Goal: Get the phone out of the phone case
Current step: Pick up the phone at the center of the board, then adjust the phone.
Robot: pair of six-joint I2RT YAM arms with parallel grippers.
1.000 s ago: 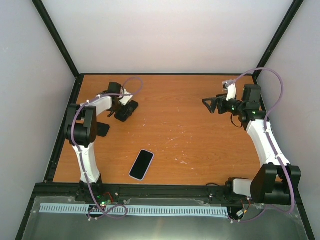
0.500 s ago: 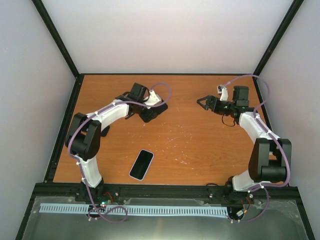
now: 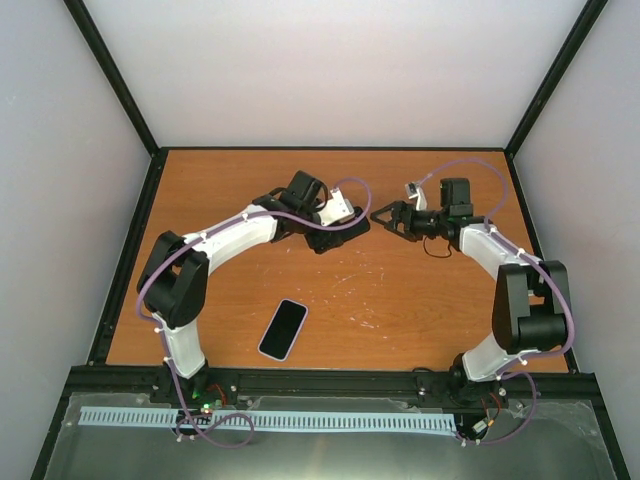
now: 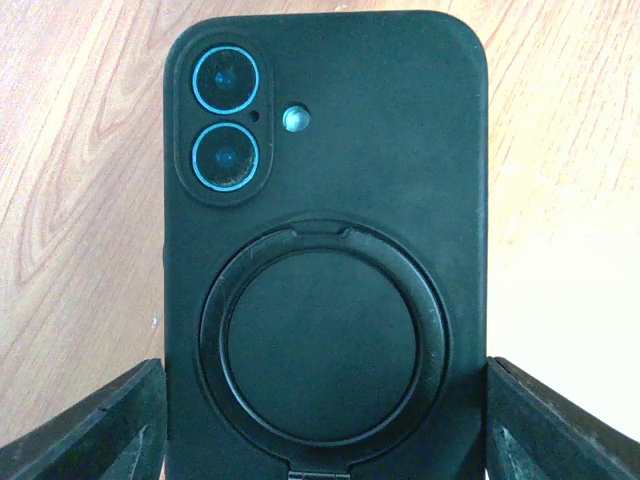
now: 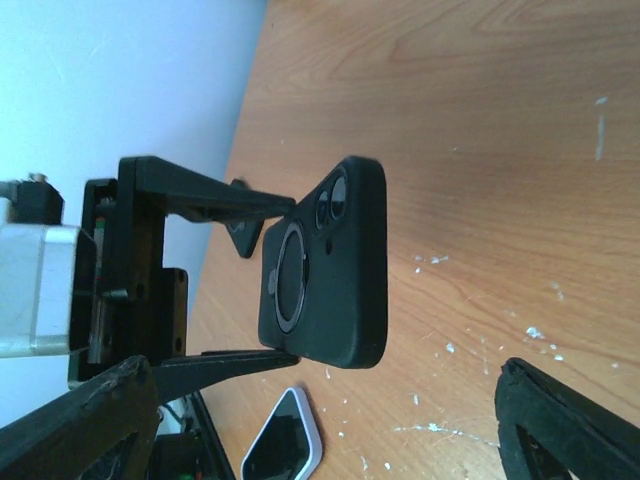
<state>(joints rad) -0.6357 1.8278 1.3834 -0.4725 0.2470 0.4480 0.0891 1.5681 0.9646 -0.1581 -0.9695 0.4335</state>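
Left fingers [image 5: 212, 198] swung phone case [image 4: 330, 150] inward; only wrist views show ring [image 4: 213, 345].

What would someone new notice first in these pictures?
A black phone case, twin camera lenses showing, is gripped by the left end effector above the wooden table, toward its far middle. The right end effector, open, faces it just beside. A light-rimmed phone lies flat near the table's front edge.

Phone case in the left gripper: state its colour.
The phone case is matte black, ring stand included. Left wrist view shows it best.
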